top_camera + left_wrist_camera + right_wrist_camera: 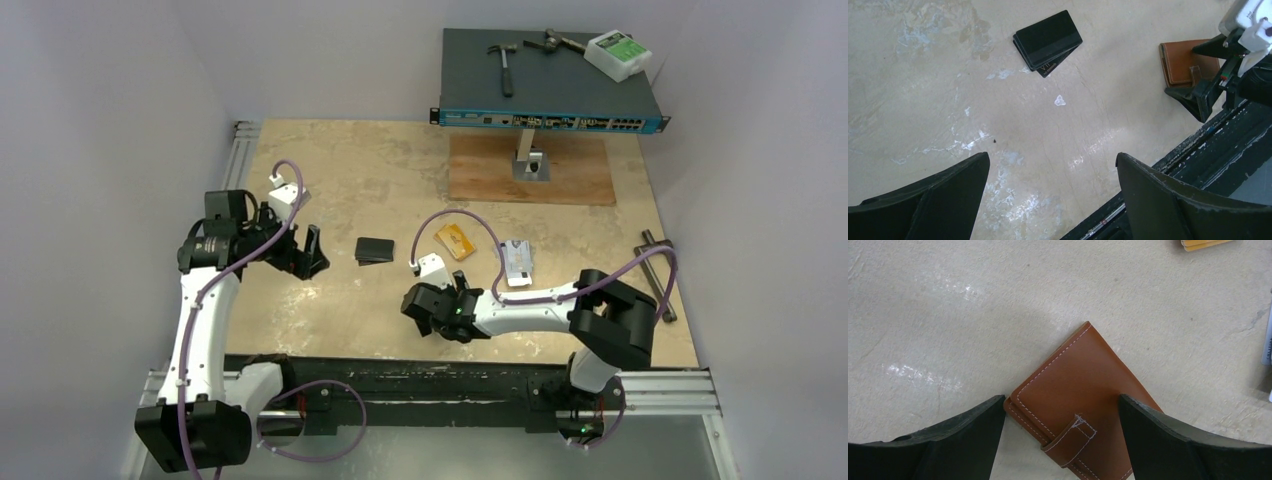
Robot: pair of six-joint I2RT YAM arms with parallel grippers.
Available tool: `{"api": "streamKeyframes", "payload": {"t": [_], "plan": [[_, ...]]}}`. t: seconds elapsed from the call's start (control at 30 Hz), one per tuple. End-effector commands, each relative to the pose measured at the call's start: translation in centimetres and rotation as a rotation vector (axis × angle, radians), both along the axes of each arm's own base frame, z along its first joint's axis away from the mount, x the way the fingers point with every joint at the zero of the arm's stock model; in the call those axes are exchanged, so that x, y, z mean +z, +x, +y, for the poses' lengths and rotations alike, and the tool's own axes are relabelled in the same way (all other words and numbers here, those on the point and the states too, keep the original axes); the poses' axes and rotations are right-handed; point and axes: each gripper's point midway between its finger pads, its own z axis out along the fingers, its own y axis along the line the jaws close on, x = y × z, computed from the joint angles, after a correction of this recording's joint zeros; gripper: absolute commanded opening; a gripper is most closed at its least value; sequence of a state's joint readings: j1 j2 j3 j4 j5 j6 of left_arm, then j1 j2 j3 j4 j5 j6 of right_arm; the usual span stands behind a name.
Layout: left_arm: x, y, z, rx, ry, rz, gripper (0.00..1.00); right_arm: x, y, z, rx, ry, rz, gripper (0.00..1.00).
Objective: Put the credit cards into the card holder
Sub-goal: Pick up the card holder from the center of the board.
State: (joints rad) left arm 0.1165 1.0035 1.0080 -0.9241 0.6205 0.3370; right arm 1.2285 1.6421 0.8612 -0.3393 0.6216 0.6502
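The brown card holder (1083, 385) lies closed on the table, its snap tab facing the wrist camera. My right gripper (1060, 400) hovers low over it, open; the left fingertip (993, 407) is at the holder's corner and the right fingertip is over its other side. The left wrist view shows the card holder (1184, 62) under the right gripper (1208, 92). Black credit cards (375, 250) lie stacked mid-table, also seen as black cards (1048, 42). A gold card (456, 240) and a silvery white card (517, 262) lie further right. My left gripper (1053, 156) is open above bare table, holding nothing.
A network switch (550, 75) on a stand over a wooden board (530, 170) sits at the back, with hammers and a white box on top. Metal bars (657, 275) lie at the right edge. The black base rail (440, 375) runs along the near edge.
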Motion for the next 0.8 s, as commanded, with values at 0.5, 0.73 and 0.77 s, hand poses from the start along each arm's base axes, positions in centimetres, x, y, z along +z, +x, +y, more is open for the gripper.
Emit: {"api": "streamKeyframes", "payload": {"t": [0.5, 0.73, 0.77], "plan": [[-1.6, -1.4, -3.9, -0.148, -0.016, -0.029, 1.0, -0.8, -0.5, 3.4, 0.071, 0.115, 0.153, 0.14], [1.7, -0.9, -4.0, -0.191, 0.021, -0.172, 0.99, 3.5, 1.2, 4.5, 0.066, 0.143, 0.067, 0.0], [2.0, -0.9, -4.1, -0.198, 0.024, -0.185, 0.99, 4.5, 1.5, 4.7, 0.067, 0.156, 0.053, 0.0]]}}
